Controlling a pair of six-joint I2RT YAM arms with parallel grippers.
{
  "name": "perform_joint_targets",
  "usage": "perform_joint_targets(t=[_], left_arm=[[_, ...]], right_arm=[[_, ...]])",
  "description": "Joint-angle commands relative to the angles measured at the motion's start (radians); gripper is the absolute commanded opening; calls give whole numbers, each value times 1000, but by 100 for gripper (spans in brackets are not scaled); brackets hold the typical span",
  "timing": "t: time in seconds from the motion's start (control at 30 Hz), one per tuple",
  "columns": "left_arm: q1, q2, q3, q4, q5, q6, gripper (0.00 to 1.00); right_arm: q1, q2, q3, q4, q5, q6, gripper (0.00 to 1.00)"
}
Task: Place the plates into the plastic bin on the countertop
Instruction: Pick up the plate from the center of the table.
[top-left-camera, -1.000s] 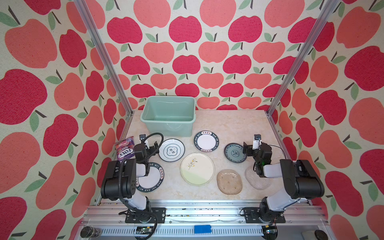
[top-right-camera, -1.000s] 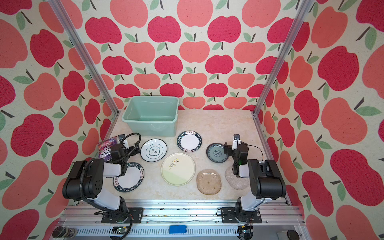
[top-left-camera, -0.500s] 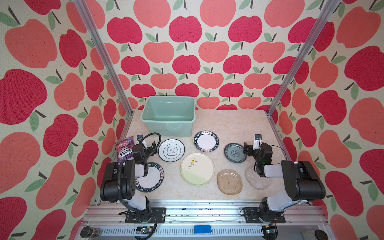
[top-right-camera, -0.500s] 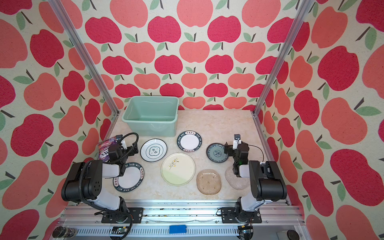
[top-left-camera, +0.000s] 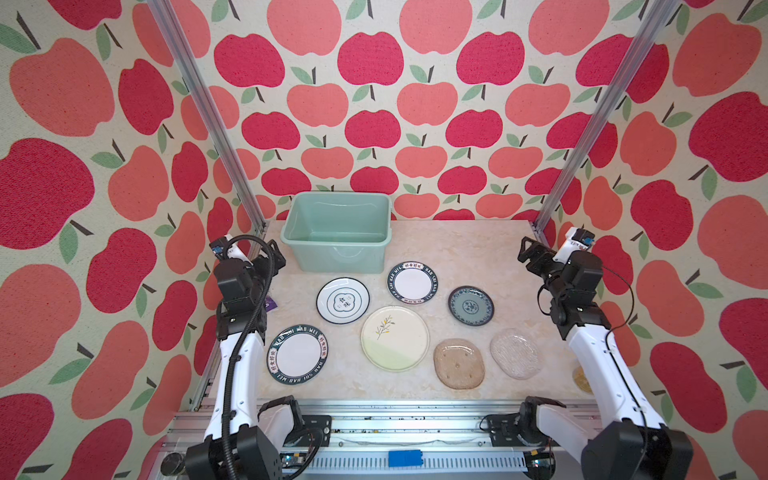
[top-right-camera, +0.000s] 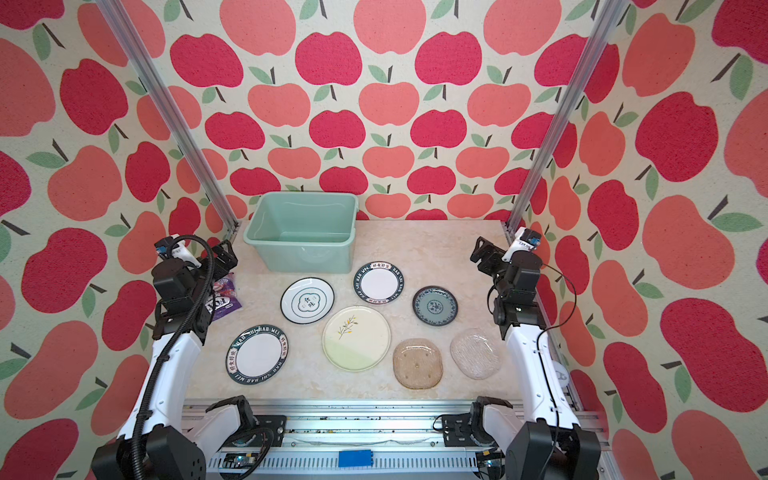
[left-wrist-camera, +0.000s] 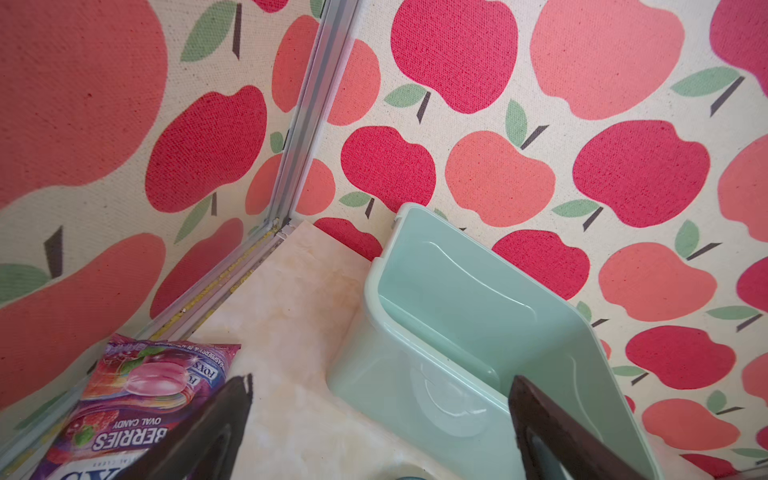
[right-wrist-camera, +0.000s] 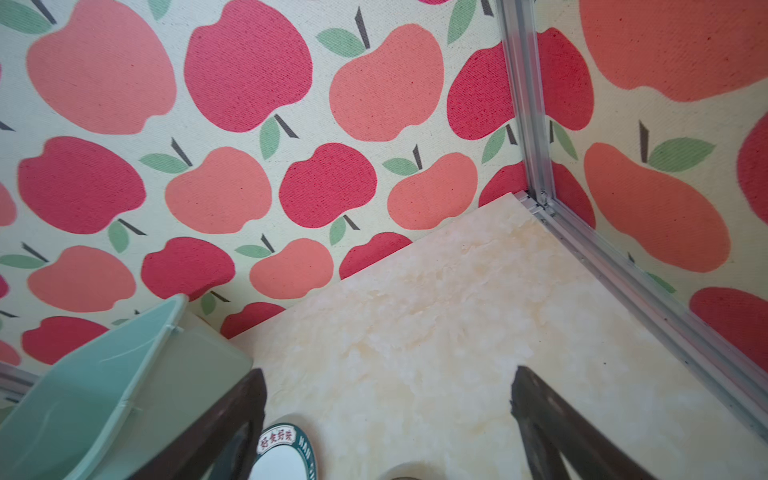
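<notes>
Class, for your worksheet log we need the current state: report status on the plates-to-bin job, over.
Both jaws open, empty, raised. Seven plates flat on countertop, none in plastic bin. Candy bag by left arm, not in the way.

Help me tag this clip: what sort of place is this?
Probably a staged robot test cell, not a kitchen: apple-print walls on aluminium rails, two arms mounted at a marble-look countertop.

The bin (top-left-camera: 338, 258) is smooth plastic, plates (top-left-camera: 395, 337) glossy, walls (top-left-camera: 374, 104) coarse woven cloth.
</notes>
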Motion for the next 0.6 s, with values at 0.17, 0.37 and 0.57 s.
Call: perform_joint_targets(t=[0.17,0.37,0.57], left_arm=[[-29,0,78,-309,241,-84,99],[-96,7,162,-507,201,-111,96],[-220,79,279,-707,162,-199,96]], right_arm=[[157,90,253,-574,-197,-48,93],[391,207,403,-856,-103,-152,91],[565,347,572,-1007,-62,-142,89]])
